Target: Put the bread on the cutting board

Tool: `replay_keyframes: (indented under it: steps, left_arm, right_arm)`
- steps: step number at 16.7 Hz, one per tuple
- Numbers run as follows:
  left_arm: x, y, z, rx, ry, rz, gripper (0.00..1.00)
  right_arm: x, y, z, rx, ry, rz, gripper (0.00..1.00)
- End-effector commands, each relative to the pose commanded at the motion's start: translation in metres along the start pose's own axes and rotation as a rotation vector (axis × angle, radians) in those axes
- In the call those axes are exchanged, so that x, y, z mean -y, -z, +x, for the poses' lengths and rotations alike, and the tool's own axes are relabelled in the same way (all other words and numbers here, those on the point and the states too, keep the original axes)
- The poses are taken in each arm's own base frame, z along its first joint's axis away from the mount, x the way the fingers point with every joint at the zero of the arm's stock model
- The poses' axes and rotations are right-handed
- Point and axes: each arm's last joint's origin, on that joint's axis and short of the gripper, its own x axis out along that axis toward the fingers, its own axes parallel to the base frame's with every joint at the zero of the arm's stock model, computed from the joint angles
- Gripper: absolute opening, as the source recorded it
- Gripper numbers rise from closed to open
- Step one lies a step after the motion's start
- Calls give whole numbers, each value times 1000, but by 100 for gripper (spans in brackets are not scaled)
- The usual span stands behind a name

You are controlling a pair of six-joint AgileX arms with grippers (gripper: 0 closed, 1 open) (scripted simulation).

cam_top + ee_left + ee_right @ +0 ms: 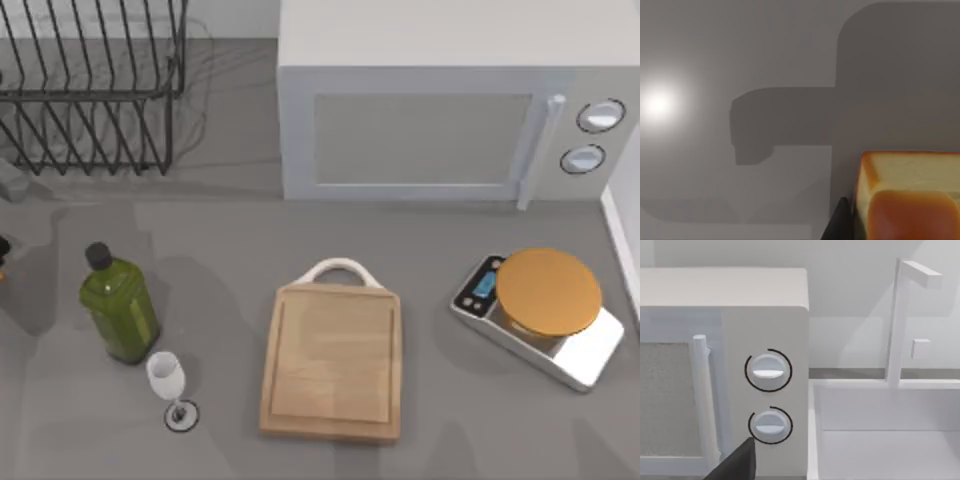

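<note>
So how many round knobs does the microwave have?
2. Both sit on the microwave at its right end, past the door handle: the upper knob and the lower knob just beneath it. None seem hidden.

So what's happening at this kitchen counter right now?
A two-armed robot is meant to put bread on a board. The rectangular light-wood cutting board with a white loop handle lies bare in the middle of the grey counter, between a green glass bottle with a small wine glass and a silver scale. The left wrist camera looks down on the small golden-brown glossy bread, held above the counter beside a dark fingertip. The bread is not yet on the board.
</note>
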Motion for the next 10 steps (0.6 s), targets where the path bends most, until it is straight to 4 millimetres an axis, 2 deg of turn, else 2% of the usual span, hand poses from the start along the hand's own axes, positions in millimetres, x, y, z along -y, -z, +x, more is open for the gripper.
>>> replay_keyframes:
  steps: [4, 5, 7, 10]
  left_arm:
    - [0, 0, 0, 0, 0, 0, 0]
    - [3, -1, -12, 18, 2, -7, 0]
    - [1, -2, -17, 22, -2, -7, 0]
    - [-2, -5, -41, 20, 0, -1, 0]
  right_arm:
    - [0, 0, 0, 0, 0, 0, 100]
    - [0, 0, 0, 0, 0, 0, 100]
    - [0, 0, 0, 0, 0, 0, 100]
    - [0, 0, 0, 0, 0, 0, 100]
